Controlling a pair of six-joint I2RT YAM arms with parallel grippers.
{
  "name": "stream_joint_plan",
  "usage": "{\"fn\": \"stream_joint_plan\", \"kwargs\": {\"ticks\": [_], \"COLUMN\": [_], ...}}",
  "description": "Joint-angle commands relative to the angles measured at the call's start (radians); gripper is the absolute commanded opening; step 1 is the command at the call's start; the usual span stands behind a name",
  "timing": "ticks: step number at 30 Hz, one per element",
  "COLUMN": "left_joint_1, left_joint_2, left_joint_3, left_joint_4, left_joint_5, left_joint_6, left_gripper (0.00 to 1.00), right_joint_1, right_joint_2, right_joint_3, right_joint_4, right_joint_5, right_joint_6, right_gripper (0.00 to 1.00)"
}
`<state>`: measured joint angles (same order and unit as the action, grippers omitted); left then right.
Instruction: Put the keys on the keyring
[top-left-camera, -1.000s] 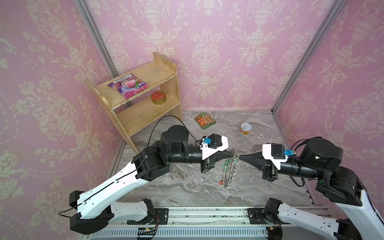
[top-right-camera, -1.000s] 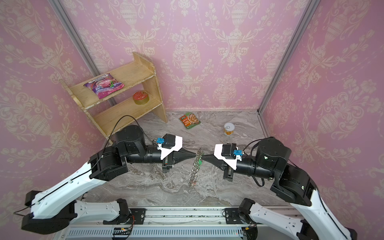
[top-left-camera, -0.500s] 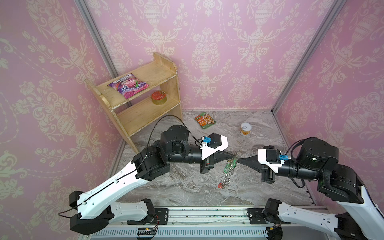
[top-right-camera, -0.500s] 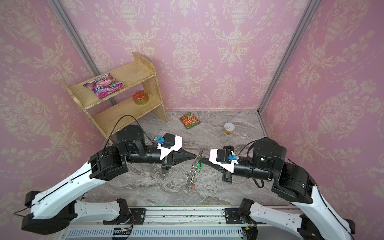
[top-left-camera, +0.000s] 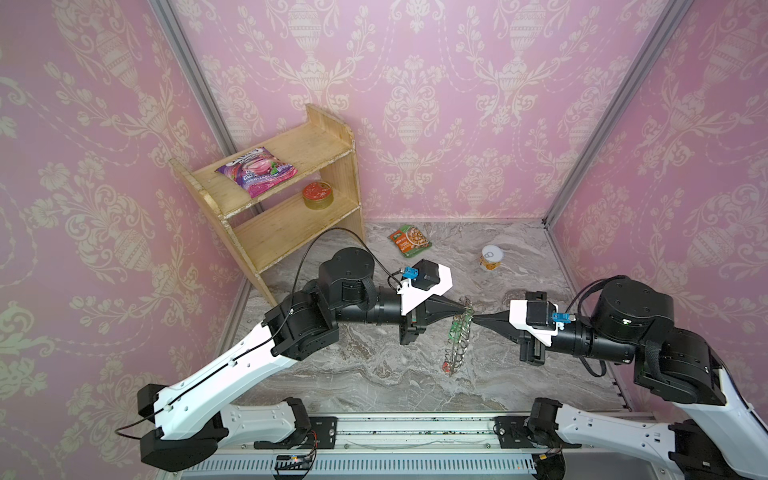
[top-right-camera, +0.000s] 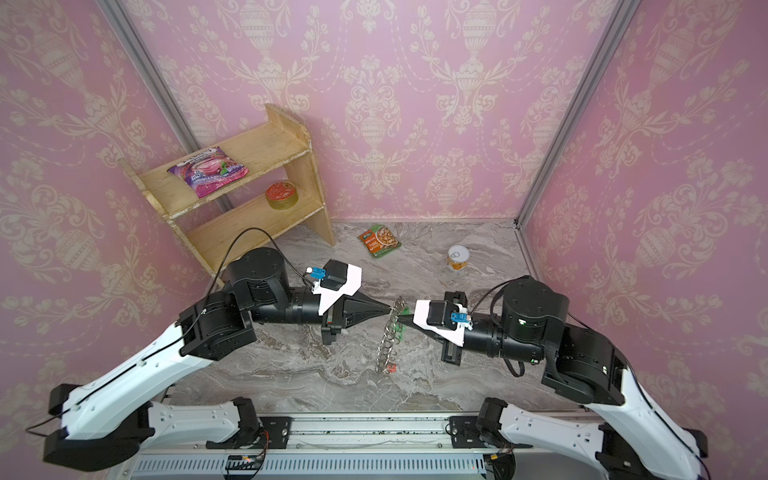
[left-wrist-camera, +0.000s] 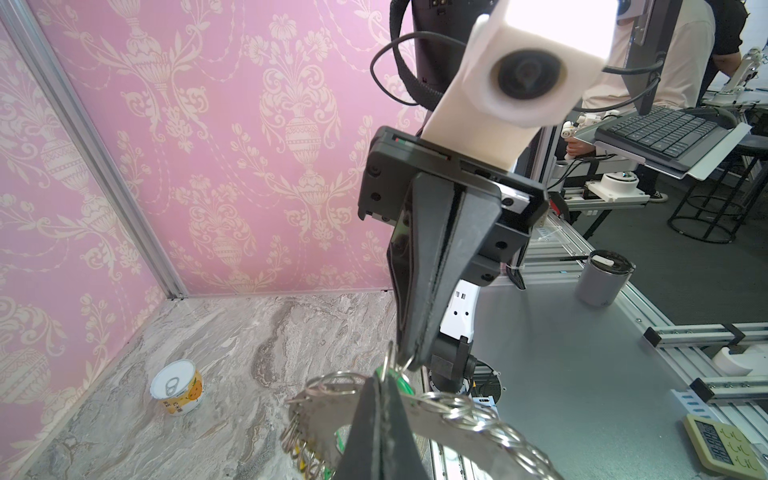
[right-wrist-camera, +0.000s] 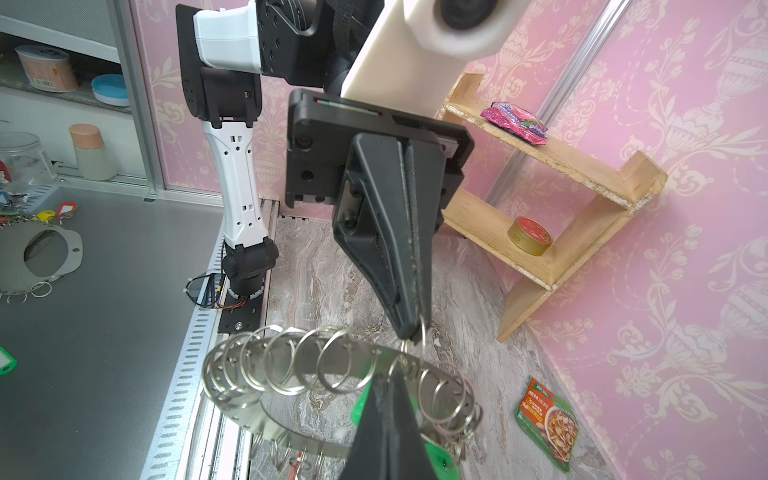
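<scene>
The keyring (top-left-camera: 457, 345) (top-right-camera: 386, 345) hangs on edge above the marble floor, a grey plate rimmed with wire loops. My left gripper (top-left-camera: 466, 309) (left-wrist-camera: 384, 380) is shut on one loop at its top rim. My right gripper (top-left-camera: 477, 320) (right-wrist-camera: 395, 374) comes from the other side and is shut on the same loop, tip to tip with the left. A green key (right-wrist-camera: 440, 459) (left-wrist-camera: 406, 383) hangs right under both tips. I cannot tell whether the right jaws also pinch its metal end. A red key (top-left-camera: 445, 366) dangles at the plate's low end, yellow keys (left-wrist-camera: 305, 451) beside it.
A wooden shelf (top-left-camera: 291, 199) at the back left holds a pink bag (top-left-camera: 257, 170) and a red-lidded tin (top-left-camera: 317, 194). A green-orange packet (top-left-camera: 410, 240) and a small can (top-left-camera: 491, 257) sit on the floor behind the grippers. Pink walls close three sides.
My right gripper has shifted slightly left and lower, staying shut against the keyring's top. The left arm holds still and the plate keeps hanging.
</scene>
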<state>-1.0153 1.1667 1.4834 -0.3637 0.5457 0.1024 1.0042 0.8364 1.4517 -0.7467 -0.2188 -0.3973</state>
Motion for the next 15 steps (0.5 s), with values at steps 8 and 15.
{"fn": "stream_joint_plan", "kwargs": {"ticks": [8,15], "left_joint_1": [0.028,0.027], "left_joint_2": [-0.05,-0.071], "left_joint_3": [-0.023,-0.048], "left_joint_4": [0.154,0.166], "left_joint_5": [-0.03,-0.019], "left_joint_6": [-0.026,-0.013], "left_gripper": [0.0,0.0], "right_joint_1": [0.025,0.026], "right_joint_2": [0.04,0.003], "right_joint_3": [0.03,0.039], "right_joint_4": [-0.127,-0.104], "right_joint_5": [-0.076,-0.036], "right_joint_6": [-0.004,0.043], "right_gripper": [0.22,0.36]}}
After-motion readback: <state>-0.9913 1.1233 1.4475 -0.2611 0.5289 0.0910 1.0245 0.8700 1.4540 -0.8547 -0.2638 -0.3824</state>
